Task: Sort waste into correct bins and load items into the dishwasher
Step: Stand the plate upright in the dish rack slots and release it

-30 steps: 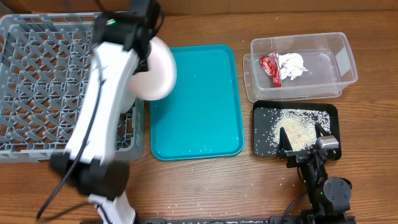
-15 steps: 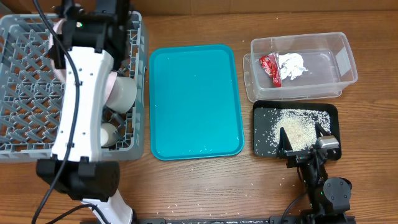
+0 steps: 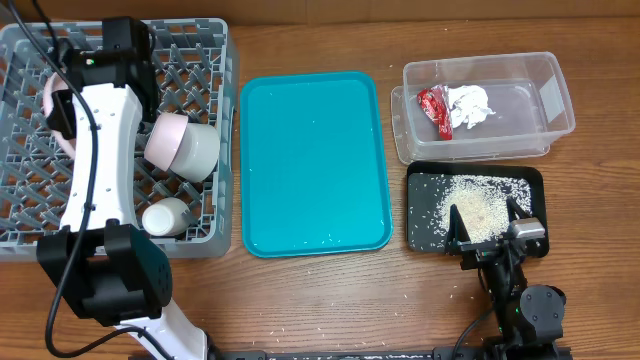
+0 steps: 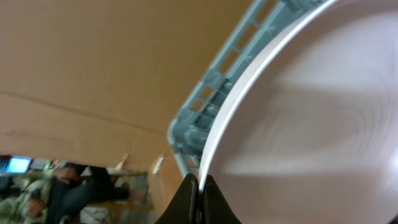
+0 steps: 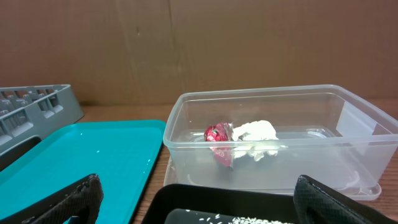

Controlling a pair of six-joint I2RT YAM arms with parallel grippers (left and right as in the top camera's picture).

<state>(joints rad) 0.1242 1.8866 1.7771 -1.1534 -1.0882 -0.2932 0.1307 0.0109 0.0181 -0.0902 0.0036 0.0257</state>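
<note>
The left arm hides most of the round white plate point(image 4: 311, 124) from overhead, and the wrist view cuts off all but 1 curved, glossy edge. The left gripper point(image 4: 198, 184) is pinched tight on that rim. The plate stands on edge at the grey dish rack's point(image 3: 20, 45) left side; whether it touches the grid is unclear. The right gripper point(image 3: 486, 222) gapes wide, holding nothing, at the black tray point(image 3: 425, 235). The tabletop point(image 3: 320, 300) is wood, with a cardboard wall point(image 5: 186, 43) behind.

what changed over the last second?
The left gripper, shut on the white plate, carried it left from the teal tray edge across the dish rack to its far-left side. Nothing was let go. Unchanged: right gripper open above the black tray, rice on it, wrapper and tissue in the clear tub.
</note>
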